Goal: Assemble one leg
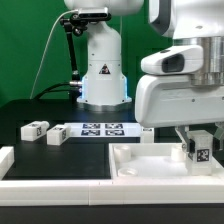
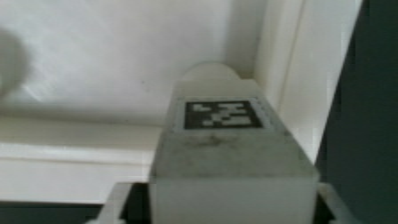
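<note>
My gripper [image 1: 200, 152] is shut on a leg [image 1: 201, 148], a white oblong block with a black-and-white tag, and holds it upright just over the large white tray-shaped part [image 1: 150, 165] at the exterior view's right. In the wrist view the leg [image 2: 222, 140] fills the middle, its far end close to the tray's inner corner by the raised rim [image 2: 285, 60]. Two more legs lie on the table at the exterior view's left, one [image 1: 35, 129] beside the other [image 1: 57, 134].
The marker board [image 1: 103, 129] lies on the black table behind the tray. A small white part [image 1: 146, 134] sits by the board's end. A white raised edge [image 1: 6, 160] stands at the exterior view's left. The robot's base [image 1: 103, 75] stands at the back.
</note>
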Robot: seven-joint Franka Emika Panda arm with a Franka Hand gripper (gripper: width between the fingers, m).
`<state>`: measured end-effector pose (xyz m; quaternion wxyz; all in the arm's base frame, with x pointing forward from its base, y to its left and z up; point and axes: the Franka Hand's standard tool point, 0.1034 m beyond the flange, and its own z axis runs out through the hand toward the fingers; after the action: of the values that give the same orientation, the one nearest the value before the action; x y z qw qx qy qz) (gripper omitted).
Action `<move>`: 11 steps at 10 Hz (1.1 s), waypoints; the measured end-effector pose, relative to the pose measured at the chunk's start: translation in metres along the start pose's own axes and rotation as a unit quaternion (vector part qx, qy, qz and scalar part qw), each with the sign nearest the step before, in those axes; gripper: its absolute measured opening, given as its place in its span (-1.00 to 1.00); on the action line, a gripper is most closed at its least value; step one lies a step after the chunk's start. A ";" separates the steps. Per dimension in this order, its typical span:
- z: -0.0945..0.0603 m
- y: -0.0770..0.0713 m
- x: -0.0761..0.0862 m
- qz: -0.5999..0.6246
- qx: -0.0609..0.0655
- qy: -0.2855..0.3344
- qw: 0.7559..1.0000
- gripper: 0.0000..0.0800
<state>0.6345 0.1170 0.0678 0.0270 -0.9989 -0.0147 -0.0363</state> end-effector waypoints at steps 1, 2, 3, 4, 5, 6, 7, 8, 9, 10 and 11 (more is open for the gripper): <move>0.000 0.003 0.002 0.069 0.006 0.006 0.998 -0.28; 0.000 0.004 0.002 0.133 0.008 0.009 0.991 -0.28; 0.000 0.006 0.002 0.188 0.008 0.010 0.982 -0.28; 0.001 0.007 0.002 0.243 0.010 0.011 0.970 -0.27; 0.000 0.008 0.000 0.292 0.017 0.017 0.956 -0.27; 0.000 0.009 -0.002 0.357 0.017 0.016 0.934 -0.27; 0.000 0.009 -0.003 0.404 0.016 0.014 0.915 -0.27; 0.000 0.009 -0.004 0.450 0.013 0.012 0.893 -0.27; 0.000 0.010 -0.005 0.474 0.012 0.010 0.881 -0.27; 0.000 0.010 -0.005 0.493 0.012 0.005 0.870 -0.27; 0.000 0.010 -0.006 0.516 0.013 0.000 0.856 -0.27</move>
<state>0.6287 0.1065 0.0668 0.0553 -0.8626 0.5026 -0.0167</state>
